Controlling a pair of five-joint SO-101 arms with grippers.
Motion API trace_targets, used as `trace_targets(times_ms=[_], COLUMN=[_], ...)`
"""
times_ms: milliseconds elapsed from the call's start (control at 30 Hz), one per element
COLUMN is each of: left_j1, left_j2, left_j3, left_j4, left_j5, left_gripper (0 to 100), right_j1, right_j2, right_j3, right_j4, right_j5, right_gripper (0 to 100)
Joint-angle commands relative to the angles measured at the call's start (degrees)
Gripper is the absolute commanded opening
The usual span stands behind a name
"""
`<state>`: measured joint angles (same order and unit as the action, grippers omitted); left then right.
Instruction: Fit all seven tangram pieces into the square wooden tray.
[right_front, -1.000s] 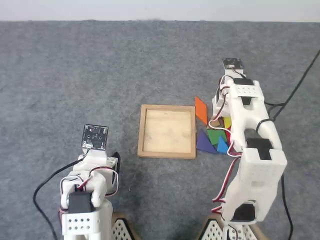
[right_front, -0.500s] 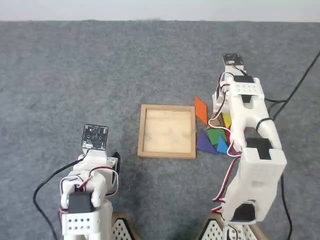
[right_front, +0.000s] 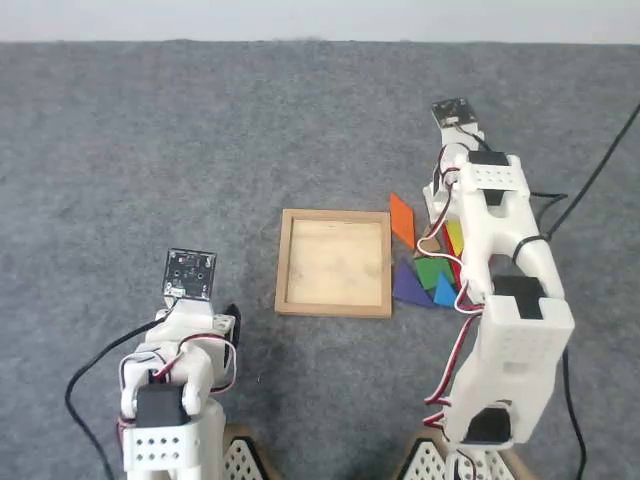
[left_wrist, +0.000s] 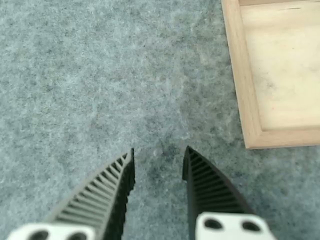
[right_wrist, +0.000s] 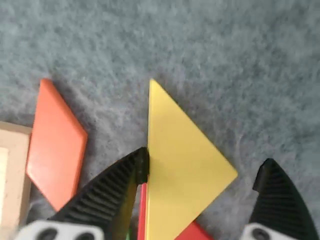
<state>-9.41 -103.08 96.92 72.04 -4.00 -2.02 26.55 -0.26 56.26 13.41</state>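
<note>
Our right arm's fingers (right_wrist: 112, 187) stand wide apart astride the yellow triangle (right_wrist: 182, 165), which lies on the grey carpet (right_front: 150, 130) partly over a red piece (right_wrist: 187, 232), just beside the orange parallelogram (right_wrist: 55, 145) and near the square wooden tray (right_front: 335, 217). We should come down level and close squarely across the triangle's edges so the thin piece neither tips nor drags its neighbours. Our left arm's fingers (left_wrist: 112, 192), also apart and holding nothing, hover by the tray's corner.

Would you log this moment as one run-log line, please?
right gripper open astride yellow triangular piece | left gripper open above grey carpet | square wooden tray empty
</note>
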Motion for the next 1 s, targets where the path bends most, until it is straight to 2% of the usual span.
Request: trace_targets(times_ms=[0,400,600,967], left_j1=[0.09,0.09,0.09,0.09], left_j2=[-1.58,-1.58,-1.58,-1.58], left_j3=[-0.48,-0.48,-0.48,-0.48], left_j4=[0.53,0.53,0.53,0.53], left_j5=[-0.35,-0.35,-0.35,-0.35], left_gripper=[15,15,15,15], right_j1=[0.57,0.66,0.75,3.03], right_j2=[0.13,4.0,3.82,-2.42], right_j3=[-3.16,-3.43,-3.34,-1.23], right_j4=[-2.15,-0.66,0.22,1.01], right_j5=[4.04,4.4,4.31,0.26], right_gripper=[34.6,34.0,21.4,20.8])
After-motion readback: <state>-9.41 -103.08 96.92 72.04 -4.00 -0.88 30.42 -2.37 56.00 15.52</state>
